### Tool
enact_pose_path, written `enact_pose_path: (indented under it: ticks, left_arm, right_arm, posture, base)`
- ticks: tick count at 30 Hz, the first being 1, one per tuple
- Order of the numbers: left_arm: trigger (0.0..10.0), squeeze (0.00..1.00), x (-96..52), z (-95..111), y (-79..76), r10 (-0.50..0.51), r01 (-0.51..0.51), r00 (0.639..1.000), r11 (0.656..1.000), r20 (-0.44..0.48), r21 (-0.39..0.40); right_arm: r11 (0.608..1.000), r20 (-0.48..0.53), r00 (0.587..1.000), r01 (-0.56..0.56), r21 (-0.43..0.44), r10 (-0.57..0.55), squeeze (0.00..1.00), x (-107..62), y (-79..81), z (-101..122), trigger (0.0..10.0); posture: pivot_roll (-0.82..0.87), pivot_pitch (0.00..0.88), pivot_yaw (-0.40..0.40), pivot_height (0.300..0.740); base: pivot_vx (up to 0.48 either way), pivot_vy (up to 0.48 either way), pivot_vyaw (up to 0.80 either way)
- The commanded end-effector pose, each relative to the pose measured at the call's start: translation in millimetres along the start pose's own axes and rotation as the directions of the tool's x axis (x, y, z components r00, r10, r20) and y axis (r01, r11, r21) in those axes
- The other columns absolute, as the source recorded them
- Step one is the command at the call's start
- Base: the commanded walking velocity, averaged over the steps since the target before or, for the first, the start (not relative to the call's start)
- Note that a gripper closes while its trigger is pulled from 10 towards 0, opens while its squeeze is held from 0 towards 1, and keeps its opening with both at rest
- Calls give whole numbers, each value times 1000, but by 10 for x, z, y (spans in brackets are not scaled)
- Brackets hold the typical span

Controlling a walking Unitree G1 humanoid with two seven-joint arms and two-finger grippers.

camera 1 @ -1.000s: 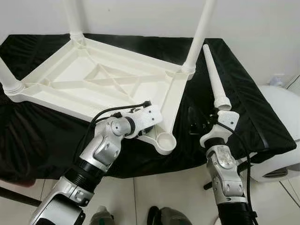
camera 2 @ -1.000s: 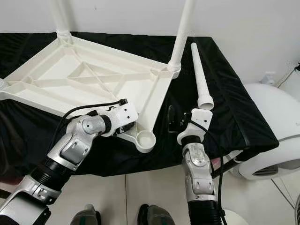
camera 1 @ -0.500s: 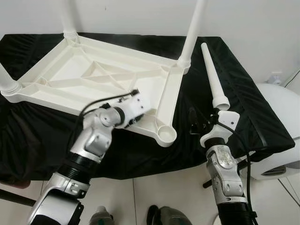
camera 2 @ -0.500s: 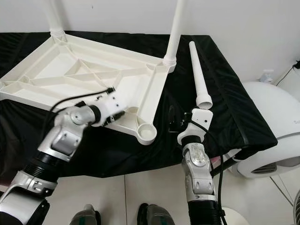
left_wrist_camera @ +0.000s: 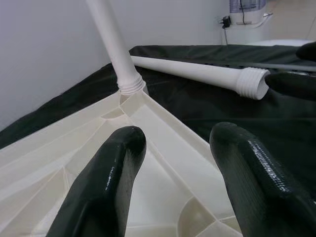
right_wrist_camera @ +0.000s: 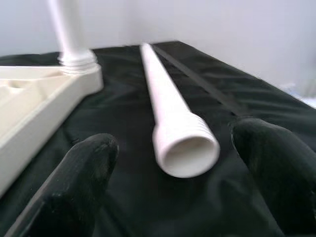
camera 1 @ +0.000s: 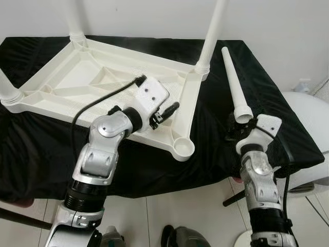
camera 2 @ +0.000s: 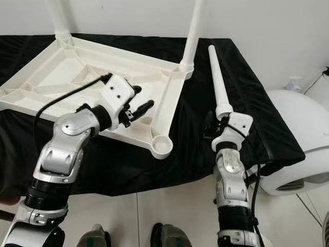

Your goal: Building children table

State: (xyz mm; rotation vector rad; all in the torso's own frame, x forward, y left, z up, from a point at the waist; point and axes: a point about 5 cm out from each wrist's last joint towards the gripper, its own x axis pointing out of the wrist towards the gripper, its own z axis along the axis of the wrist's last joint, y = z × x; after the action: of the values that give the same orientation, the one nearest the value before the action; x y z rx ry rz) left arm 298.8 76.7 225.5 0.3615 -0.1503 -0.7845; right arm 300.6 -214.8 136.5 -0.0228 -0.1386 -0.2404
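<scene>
while the upturned tabletop rests on the black surface, the loose leg lies beside it, threaded end facing the right gripper, jaws spread astride it; left gripper hovers spread above the tabletop, farther off.

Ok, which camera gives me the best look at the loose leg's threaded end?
Right wrist view: the loose leg lies between the open fingers, threads and hollow mouth facing the camera. Head views show its whole length; left wrist view shows its threads side-on.
</scene>
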Motion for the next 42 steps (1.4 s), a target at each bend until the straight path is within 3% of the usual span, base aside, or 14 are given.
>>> enact_pose_path:
  ticks: [1,5,14,27,42]
  left_arm:
    - [10000,0,-19,-18,-28,-19,19,1000,999,-2,-35]
    - [10000,0,-47,-10,-53,-25,25,1000,999,4,-46]
    - [10000,0,-97,-5,-116,-37,37,999,998,-6,-54]
    - [10000,0,-134,-7,-124,-34,33,999,998,-25,-51]
    - [10000,0,-178,27,-136,-31,30,999,999,-37,-36]
  right_arm:
    - [999,-17,999,31,14,-30,0,15,-73,-49,10000]
    - [999,-22,999,35,42,-34,0,47,-90,-70,10000]
    - [973,-52,996,-54,223,67,0,119,37,-157,10000]
    - [959,-75,994,-50,278,74,0,189,11,-238,10000]
    - [936,-74,988,-107,336,139,0,299,140,-259,9647]
  posture:
    - [4,90,-64,740]
    - [6,92,-61,740]
    - [22,114,-54,740]
    - [32,133,-49,740]
    - [59,161,-35,740]
  base:
    - [0,0,0]
    - [0,0,0]
    - [0,0,0]
    - [0,0,0]
    - [0,0,0]
